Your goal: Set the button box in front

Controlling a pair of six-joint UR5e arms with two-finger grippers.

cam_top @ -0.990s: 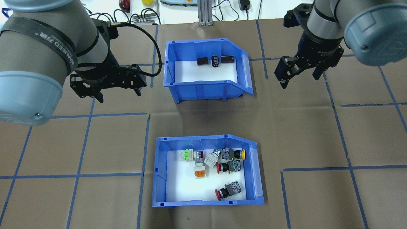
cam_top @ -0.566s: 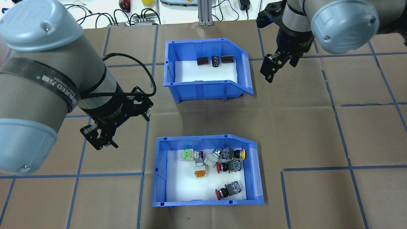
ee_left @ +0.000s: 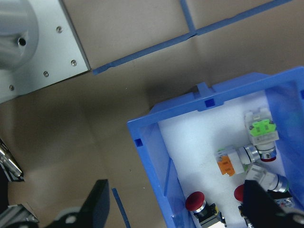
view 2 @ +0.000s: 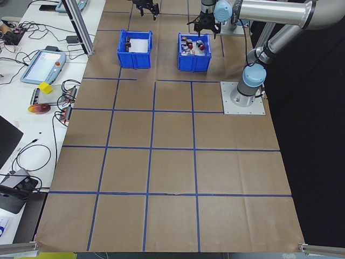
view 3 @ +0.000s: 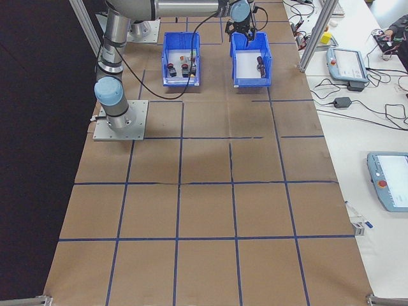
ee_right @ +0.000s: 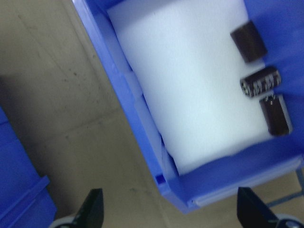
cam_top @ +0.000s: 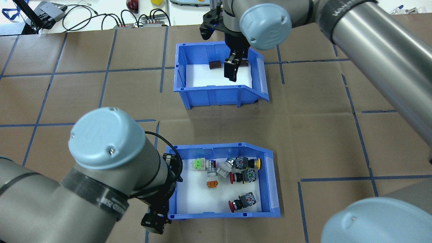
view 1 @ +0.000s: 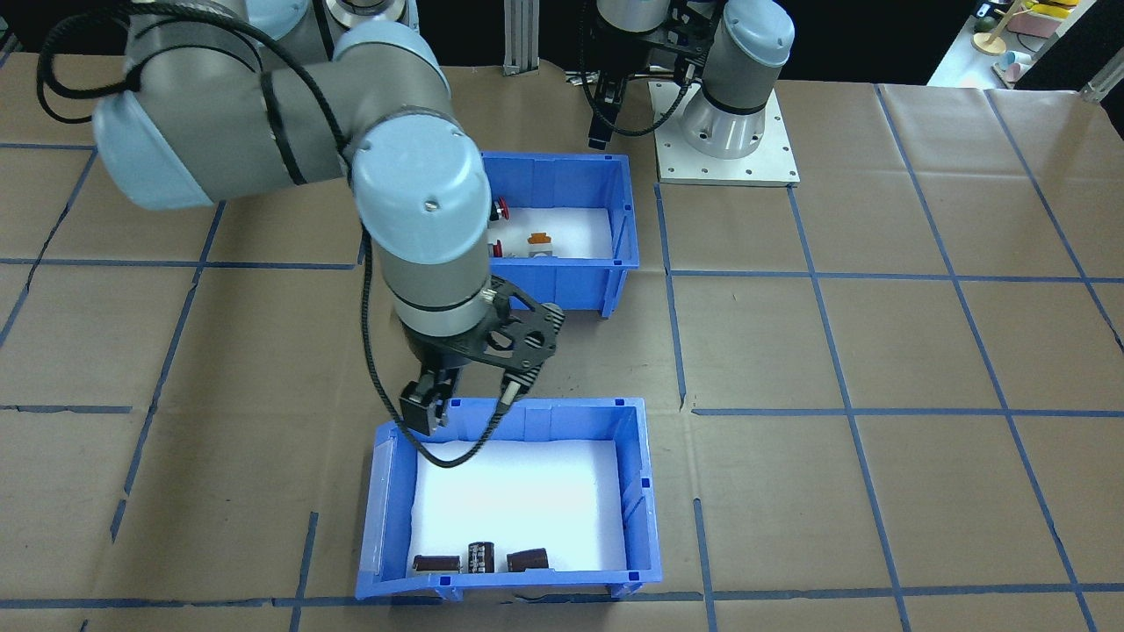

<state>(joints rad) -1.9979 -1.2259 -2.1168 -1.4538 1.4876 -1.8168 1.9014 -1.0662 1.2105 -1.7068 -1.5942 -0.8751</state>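
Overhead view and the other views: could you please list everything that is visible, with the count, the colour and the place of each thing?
table: one, brown paper with blue tape grid, under everything
button box: one, blue with white liner, nearer the robot
buttons: about seven, red, orange, yellow and green caps, inside the button box
second box: one, blue with white liner, farther from the robot
cylinders: three, dark, along the second box's far wall
tablets: two, grey, on the bench beside the table
left fingers: two, black, open, either side of a button box wall
right fingers: two, black, open, above the second box's wall nearer the robot
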